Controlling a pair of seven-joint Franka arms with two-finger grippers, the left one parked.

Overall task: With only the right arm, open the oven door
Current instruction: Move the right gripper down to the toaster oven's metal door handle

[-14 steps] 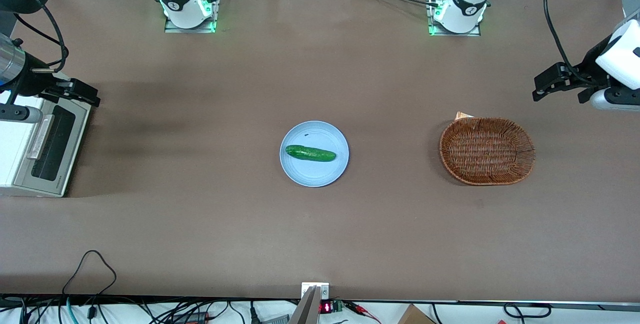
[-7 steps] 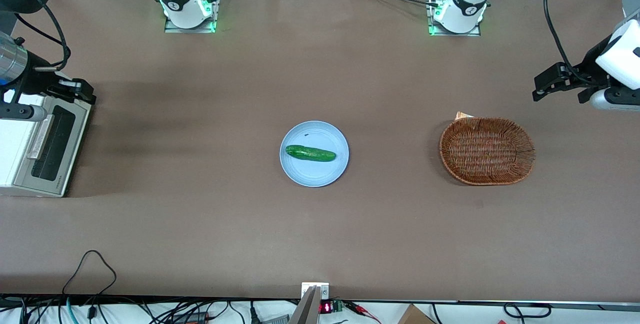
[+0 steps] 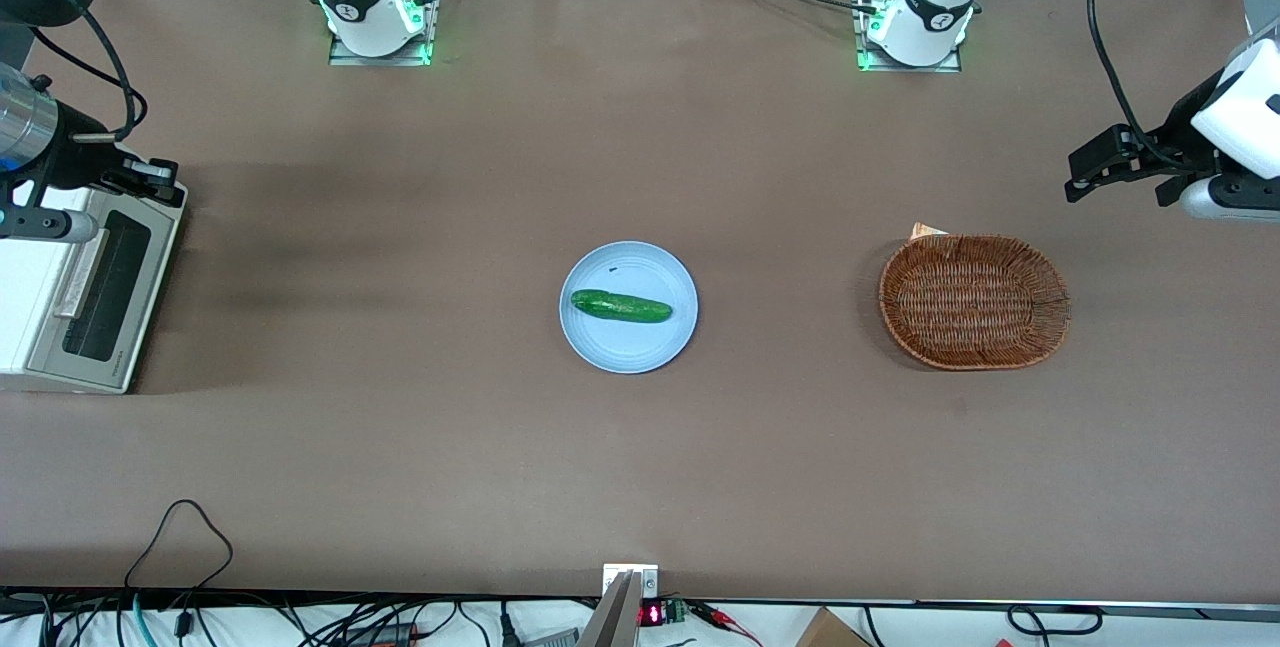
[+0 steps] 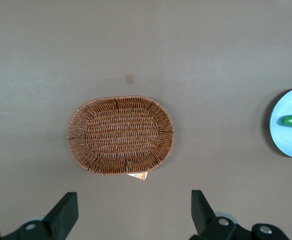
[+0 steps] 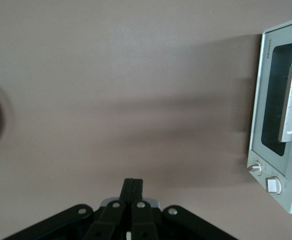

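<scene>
Cucumber [image 3: 621,306] on blue plate [image 3: 655,352], wicker basket [image 3: 975,300] bare, narrow pincer [image 3: 160,182] above closed oven door [image 3: 100,292].

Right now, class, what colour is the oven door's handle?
Pale off-white, on the oven door; the right wrist view shows it best. The gripper, fingers together, hangs above the table.

Gripper [image 3: 160,177] drawn back toward working arm's end of table, slightly farther from front camera, now over upper corner of oven door [image 3: 100,297]. Fingers pressed together. Door unmoved, closed.
</scene>
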